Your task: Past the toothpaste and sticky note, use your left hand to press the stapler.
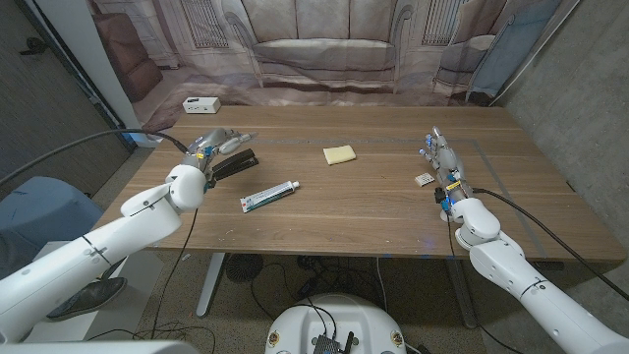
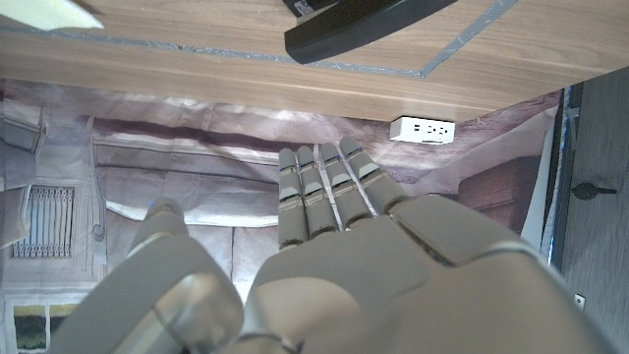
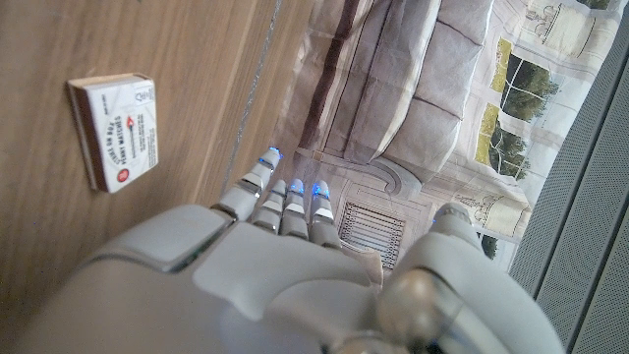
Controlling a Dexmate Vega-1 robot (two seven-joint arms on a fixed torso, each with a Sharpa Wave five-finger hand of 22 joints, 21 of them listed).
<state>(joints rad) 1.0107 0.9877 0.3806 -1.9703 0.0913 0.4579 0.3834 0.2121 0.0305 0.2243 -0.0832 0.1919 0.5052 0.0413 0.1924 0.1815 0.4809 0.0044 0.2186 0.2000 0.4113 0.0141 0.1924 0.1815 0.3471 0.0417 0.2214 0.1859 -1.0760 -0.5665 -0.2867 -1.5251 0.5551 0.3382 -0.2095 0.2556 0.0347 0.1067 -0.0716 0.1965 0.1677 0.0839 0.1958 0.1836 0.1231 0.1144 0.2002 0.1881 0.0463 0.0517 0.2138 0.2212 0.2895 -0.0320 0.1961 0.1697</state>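
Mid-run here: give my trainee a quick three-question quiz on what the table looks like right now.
1. True or false: the left hand is beside the black stapler, near the table's left edge.
2. Which lies nearest the right hand? A) white toothpaste tube B) pale yellow sticky note pad C) small white matchbox
3. Fill in: on the wooden table, the toothpaste tube lies ____ the robot than the sticky note pad.

Key: 1 true. 2 C. 3 closer to.
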